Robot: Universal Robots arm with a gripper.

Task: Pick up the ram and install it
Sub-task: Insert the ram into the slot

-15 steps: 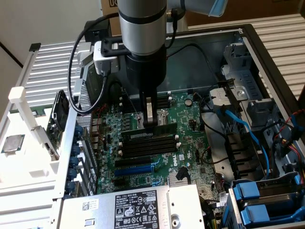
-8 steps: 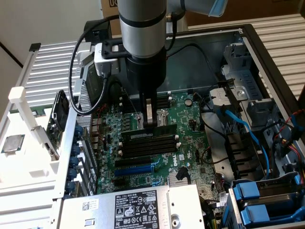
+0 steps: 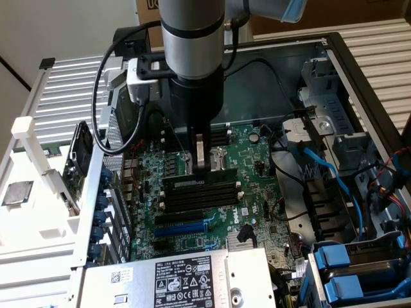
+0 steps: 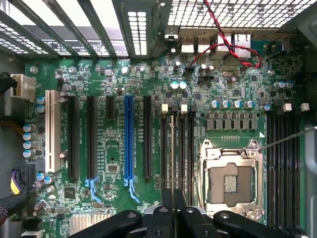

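Note:
My gripper (image 3: 202, 164) reaches straight down into the open computer case, over the motherboard's (image 3: 257, 192) bank of long black memory slots (image 3: 199, 197). Its fingers (image 4: 164, 210) are shut on the ram (image 3: 221, 173). The ram is a thin green stick standing on edge along a slot of the bank with other slots between it and the CPU socket (image 4: 230, 173). From the wrist view the ram (image 4: 172, 148) is a narrow pale line running away from the fingertips, in line with that slot. I cannot tell how deep it sits, nor whether the white end latches (image 4: 165, 107) are closed.
A blue expansion slot (image 3: 186, 226) lies beyond the memory bank, toward the power supply (image 3: 186, 282). Blue cables (image 3: 327, 170) and drive bays (image 3: 347, 269) fill the exterior view's right. A black cable (image 3: 103, 83) loops off the wrist. Red wires (image 4: 233, 44) cross the board's rear ports.

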